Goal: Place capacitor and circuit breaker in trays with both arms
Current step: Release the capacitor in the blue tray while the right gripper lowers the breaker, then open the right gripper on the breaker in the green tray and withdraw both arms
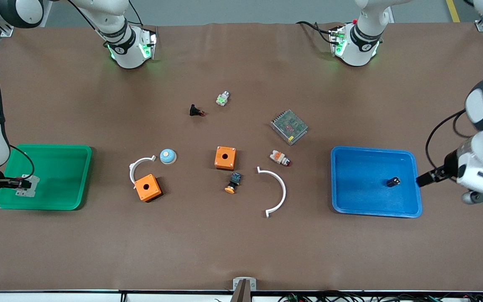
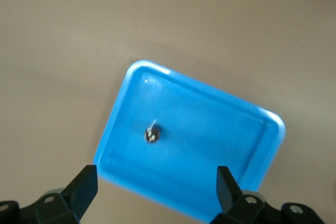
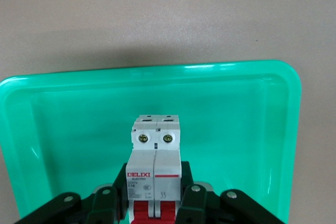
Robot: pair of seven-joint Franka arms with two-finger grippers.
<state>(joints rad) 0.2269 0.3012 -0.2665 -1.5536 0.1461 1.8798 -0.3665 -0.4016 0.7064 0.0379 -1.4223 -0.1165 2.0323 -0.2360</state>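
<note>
You can see the capacitor (image 1: 393, 181) already lies in the blue tray (image 1: 350, 205) under the wide-apart left gripper (image 2: 157, 184), while the right gripper (image 3: 155, 203), clamped on the circuit breaker (image 3: 155, 169), holds it over the green tray (image 3: 236, 108).

Capacitor down in the blue tray, breaker gripped over the green one.

I see the capacitor (image 1: 393, 181) as a tiny black stub lying on the floor of the blue tray (image 1: 342, 176), toward the left arm's end, pale terminals showing on one end (image 2: 152, 135). The circuit breaker (image 3: 155, 166), white and grey with red toggles and DELIXI lettering, sits clamped between the right gripper's (image 3: 155, 203) fingers over the green tray (image 1: 74, 167).
</note>
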